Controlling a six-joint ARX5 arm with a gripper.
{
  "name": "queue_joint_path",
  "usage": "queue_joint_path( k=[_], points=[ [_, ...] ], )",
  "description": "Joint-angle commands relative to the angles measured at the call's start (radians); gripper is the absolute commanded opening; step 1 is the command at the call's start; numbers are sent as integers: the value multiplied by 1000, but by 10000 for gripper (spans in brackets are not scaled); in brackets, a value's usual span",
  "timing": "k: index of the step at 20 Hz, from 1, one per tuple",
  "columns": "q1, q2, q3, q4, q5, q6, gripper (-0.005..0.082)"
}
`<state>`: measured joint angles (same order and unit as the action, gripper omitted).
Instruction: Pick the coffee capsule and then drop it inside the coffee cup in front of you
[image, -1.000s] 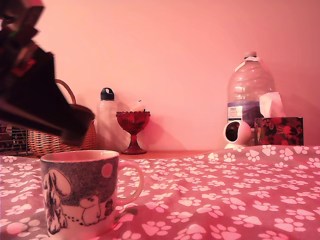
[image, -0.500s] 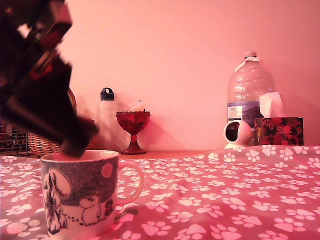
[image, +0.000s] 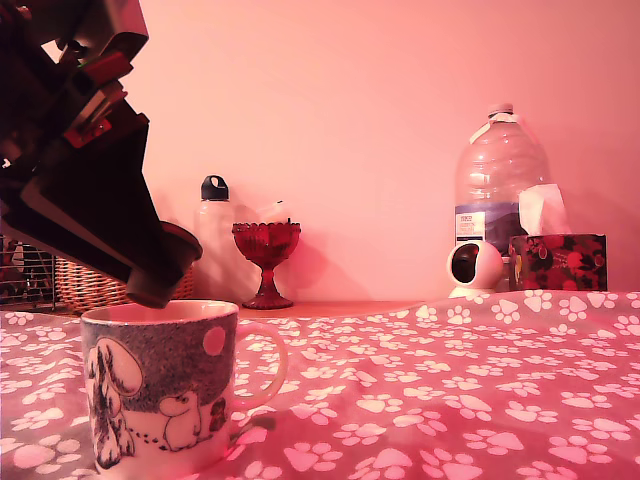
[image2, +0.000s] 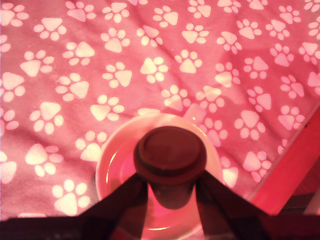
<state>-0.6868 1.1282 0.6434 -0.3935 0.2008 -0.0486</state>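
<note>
The fingers (image2: 170, 192) grip the coffee capsule (image2: 170, 152) from both sides, holding it directly above the open mouth of the coffee cup (image: 160, 385). Nothing shows inside the cup.

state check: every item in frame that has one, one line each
hand: shut on the coffee capsule, poised over the coffee cup
coffee capsule: held, above the cup's opening, not yet dropped
coffee cup: upright on the paw-print cloth, nothing seen inside
red goblet: upright
white bottle: upright, cap on
large water jug: upright, capped
tissue box: tissue sticking out the top
</note>
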Motion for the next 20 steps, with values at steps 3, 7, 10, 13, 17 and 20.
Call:
queue_joint_path(
  k=[3, 7, 10, 13, 17, 20],
  points=[
    [-3, 4, 3, 2, 0, 4, 160],
    [-3, 4, 3, -20, 0, 3, 160],
    [-3, 4, 3, -36, 0, 3, 164],
    [-3, 4, 3, -48, -1, 3, 172],
    [-3, 4, 3, -47, -4, 3, 536],
    [-2, 4, 19, -48, -6, -4, 705]
  ],
)
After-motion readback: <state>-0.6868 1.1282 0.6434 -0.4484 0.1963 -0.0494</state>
